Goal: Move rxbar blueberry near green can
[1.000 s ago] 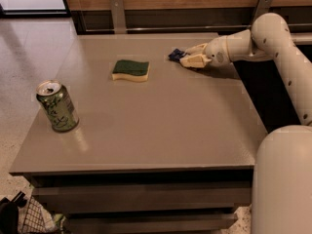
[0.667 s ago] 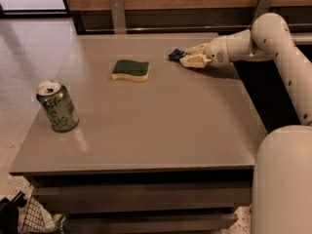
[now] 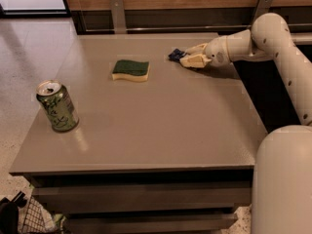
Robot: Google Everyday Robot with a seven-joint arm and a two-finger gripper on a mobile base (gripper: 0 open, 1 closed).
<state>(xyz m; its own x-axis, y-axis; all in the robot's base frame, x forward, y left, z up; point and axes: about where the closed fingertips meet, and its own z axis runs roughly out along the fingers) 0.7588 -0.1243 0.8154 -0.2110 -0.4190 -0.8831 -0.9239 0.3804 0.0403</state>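
Gripper [image 3: 184, 56] pinches the rxbar blueberry [image 3: 175, 54] at the table's [image 3: 161, 130] far side; a sponge [image 3: 130, 69] lies between it and the green can [image 3: 57, 106]; arm outstretched, low.

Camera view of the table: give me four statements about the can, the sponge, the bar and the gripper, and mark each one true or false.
1. The green can stands upright near the front left corner of the table. True.
2. The sponge touches the can. False: it lies farther back, well apart from it.
3. The gripper is at the rxbar blueberry, at the table's far right. True.
4. The rxbar blueberry lies next to the green can. False: it is across the table from it.
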